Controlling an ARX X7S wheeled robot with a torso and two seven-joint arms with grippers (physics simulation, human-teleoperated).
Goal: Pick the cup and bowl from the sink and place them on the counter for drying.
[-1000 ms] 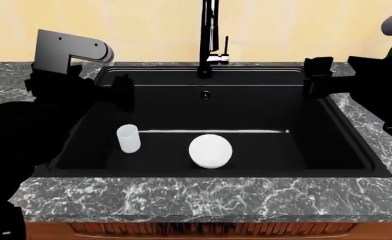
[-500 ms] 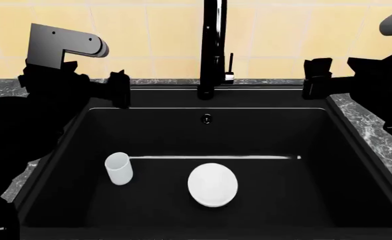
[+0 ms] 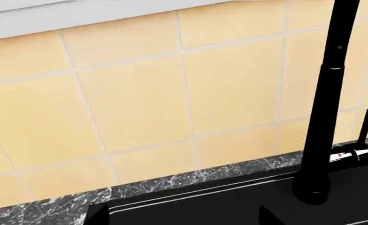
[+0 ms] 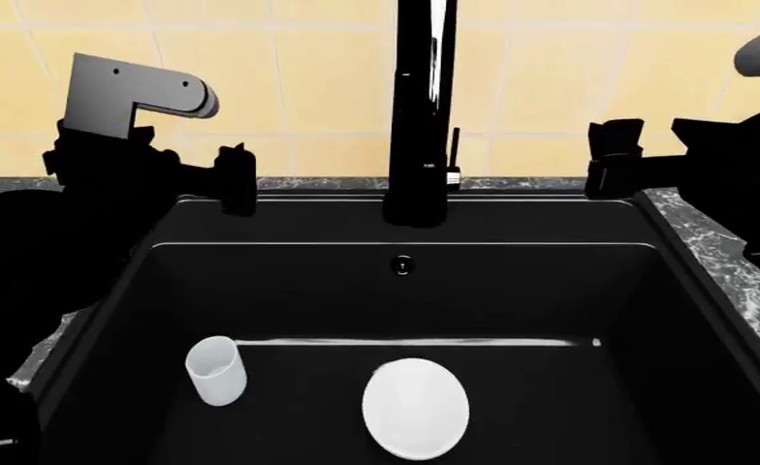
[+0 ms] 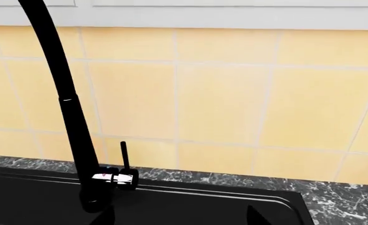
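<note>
Hovering at the back rim, both arms high above the large matte black rectangular sink (image 4: 406,291), nothing lifted yet.

On the basin floor the shallow round white bowl (image 4: 415,407) lies at 6 o'clock, while the small white handleless cup (image 4: 216,370) stands upright at 8 o'clock, apart from it and near the left wall. From the left gripper (image 4: 234,177) the cup is almost straight below, so that arm is nearer; the right gripper (image 4: 609,155) is far across. I cannot tell either jaw opening. Open floor surrounds both; the tall black faucet (image 4: 422,107) stands between the arms, and dark grey veined stone counter (image 4: 729,262) flanks the rim.
</note>
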